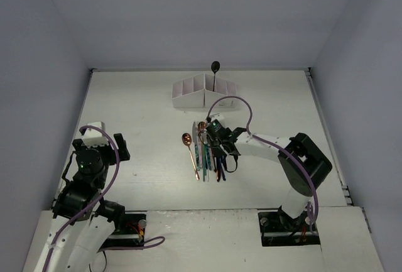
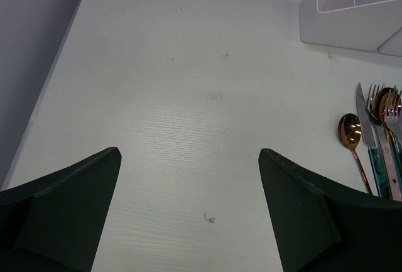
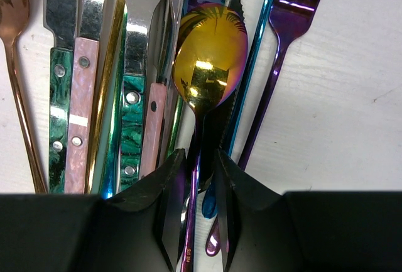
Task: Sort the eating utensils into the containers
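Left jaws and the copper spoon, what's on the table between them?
Nothing. The top view shows only bare white table between the open left jaws and the copper spoon; the left wrist view shows the same.

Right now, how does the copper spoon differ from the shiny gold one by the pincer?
Colour: the copper spoon is pinkish copper throughout; the gold spoon has a gold bowl and purple handle. Placement: the copper spoon lies on the table at the pile's left edge; the gold spoon rests atop other utensils. Contact: the gold spoon's handle sits between the right pincer's fingers; the copper spoon lies outside them. Both point the same way.
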Available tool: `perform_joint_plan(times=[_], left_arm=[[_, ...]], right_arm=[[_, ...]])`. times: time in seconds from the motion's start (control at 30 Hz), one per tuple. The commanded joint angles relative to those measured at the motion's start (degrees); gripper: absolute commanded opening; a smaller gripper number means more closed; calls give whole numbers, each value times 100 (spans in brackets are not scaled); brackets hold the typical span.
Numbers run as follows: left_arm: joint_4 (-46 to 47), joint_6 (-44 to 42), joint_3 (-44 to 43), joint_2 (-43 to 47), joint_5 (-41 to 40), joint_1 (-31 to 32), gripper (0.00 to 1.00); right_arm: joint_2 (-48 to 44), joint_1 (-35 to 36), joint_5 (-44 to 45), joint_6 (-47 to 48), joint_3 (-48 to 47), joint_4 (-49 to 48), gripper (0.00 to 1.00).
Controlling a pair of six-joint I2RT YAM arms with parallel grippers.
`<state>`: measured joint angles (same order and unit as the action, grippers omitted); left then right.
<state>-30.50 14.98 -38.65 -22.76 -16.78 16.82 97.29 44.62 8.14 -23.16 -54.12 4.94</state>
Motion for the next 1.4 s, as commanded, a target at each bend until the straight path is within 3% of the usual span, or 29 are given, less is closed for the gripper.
perform_joint_plan(times=[0.0,0.23,0.53,0.7,1.03,1.23,1.37], left_arm=[[377,-39,-38,-70,-18,23,90],[369,-39,-37,-79,-20,23,90],[383,-39,-37,-97,-14,23,90],[395,-39,-46,-115,-2,23,90],[387,-39,-37,-88,-49,23,90],[389,-39,-37,-132,-28,23,90],[407,-39,-44,-138,-17,23,90]], right_arm=[[0,3,317,-101,-274,-141,19],[-149,3,631,-117,-329,-116,0],[-989,3,793,162,-766,-72,0],[-1219,-94,1358,826,-1855,-145,0],[-403,-1160,801,1726,-3219,-2494,0],[386,-1415,782,2027,-3446,-4294,0],[1165,-1465,750,2126,-3961,-4791,0]])
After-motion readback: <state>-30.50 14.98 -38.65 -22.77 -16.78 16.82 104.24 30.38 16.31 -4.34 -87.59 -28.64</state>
